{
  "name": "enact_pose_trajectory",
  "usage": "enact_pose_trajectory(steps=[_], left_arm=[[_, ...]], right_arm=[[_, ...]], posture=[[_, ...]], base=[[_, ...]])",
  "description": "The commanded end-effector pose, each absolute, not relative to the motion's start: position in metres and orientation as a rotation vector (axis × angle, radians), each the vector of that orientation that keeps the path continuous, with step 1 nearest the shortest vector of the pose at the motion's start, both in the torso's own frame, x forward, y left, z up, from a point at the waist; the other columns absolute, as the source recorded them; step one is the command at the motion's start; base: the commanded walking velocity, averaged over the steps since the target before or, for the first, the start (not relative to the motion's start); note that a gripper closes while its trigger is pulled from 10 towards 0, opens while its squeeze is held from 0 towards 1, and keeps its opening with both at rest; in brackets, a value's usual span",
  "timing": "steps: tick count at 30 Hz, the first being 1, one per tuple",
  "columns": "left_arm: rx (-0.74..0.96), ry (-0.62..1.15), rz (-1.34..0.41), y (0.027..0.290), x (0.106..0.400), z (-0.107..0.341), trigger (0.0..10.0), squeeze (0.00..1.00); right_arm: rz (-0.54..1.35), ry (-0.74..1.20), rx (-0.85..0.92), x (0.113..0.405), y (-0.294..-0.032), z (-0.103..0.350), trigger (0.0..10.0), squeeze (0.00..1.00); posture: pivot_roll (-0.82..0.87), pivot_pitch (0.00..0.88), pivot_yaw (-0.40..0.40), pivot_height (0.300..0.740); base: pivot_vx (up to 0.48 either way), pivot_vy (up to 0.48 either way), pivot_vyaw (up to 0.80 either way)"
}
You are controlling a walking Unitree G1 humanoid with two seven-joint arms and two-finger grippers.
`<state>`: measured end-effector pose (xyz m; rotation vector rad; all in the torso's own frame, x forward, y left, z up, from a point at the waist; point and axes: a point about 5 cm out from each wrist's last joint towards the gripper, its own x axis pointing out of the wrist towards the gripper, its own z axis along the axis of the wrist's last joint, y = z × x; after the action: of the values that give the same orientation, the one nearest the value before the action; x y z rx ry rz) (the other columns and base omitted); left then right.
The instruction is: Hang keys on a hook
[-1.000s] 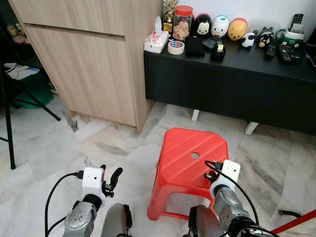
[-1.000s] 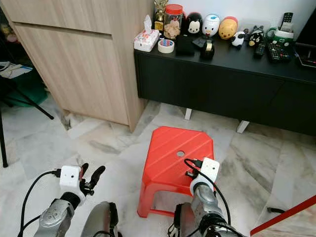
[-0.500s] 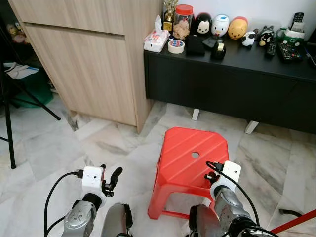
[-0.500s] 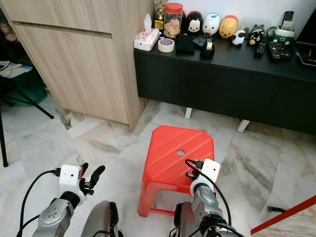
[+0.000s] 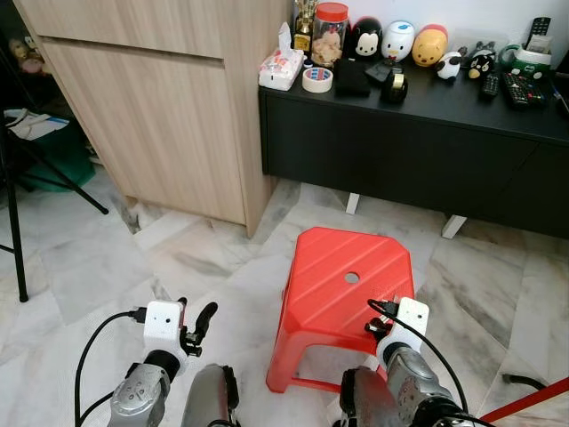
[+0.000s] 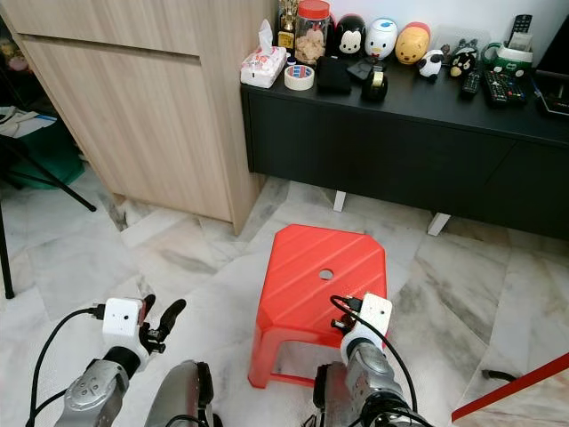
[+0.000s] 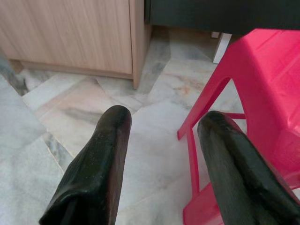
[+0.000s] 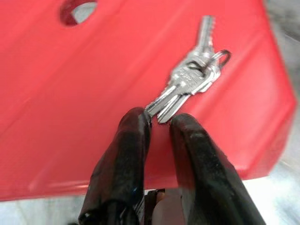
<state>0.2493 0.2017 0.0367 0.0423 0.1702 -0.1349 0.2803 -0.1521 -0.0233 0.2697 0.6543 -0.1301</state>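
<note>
A bunch of silver keys (image 8: 192,77) on a ring sticks out from between the black fingers of my right gripper (image 8: 160,119), which is slightly open at the tips of the key blades. They lie on the top of a red plastic stool (image 5: 342,276) with a round hole in its seat. My right wrist (image 5: 404,329) is low at the stool's near right corner. At the lower left, over the marble floor beside the stool, my left gripper (image 5: 196,318) stands open with nothing between its fingers (image 7: 101,154).
A light wooden cabinet (image 5: 169,107) stands at the back left. Beside it, a low black sideboard (image 5: 418,151) carries a tissue box, tape roll, jar, toy figures and remote controls. A tripod leg (image 5: 13,222) stands at far left and a red bar (image 5: 533,400) at lower right.
My right wrist has sunk a little toward the stool's near edge. The left arm has hardly moved. The view has tilted slightly.
</note>
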Motion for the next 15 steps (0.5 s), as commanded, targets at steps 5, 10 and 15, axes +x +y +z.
enact_pose_trajectory(steps=[5, 10, 15], left_arm=[[0.058, 0.200, -0.148, 0.201, 0.244, 0.033, 10.0, 0.00], [0.062, 0.205, -0.148, 0.202, 0.245, 0.032, 10.0, 0.00], [0.068, 0.205, -0.151, 0.202, 0.246, 0.033, 10.0, 0.00]], right_arm=[[-0.099, 0.683, 0.269, 0.273, -0.146, -0.030, 10.0, 0.00], [-0.069, 0.687, 0.265, 0.271, -0.141, -0.031, 10.0, 0.00], [-0.037, 0.693, 0.270, 0.270, -0.136, -0.032, 10.0, 0.00]], posture=[[0.12, 0.155, -0.009, 0.587], [0.12, 0.151, -0.009, 0.587], [0.12, 0.147, -0.010, 0.587]], base=[[0.000, 0.000, 0.00], [0.000, 0.000, 0.00], [0.000, 0.000, 0.00]])
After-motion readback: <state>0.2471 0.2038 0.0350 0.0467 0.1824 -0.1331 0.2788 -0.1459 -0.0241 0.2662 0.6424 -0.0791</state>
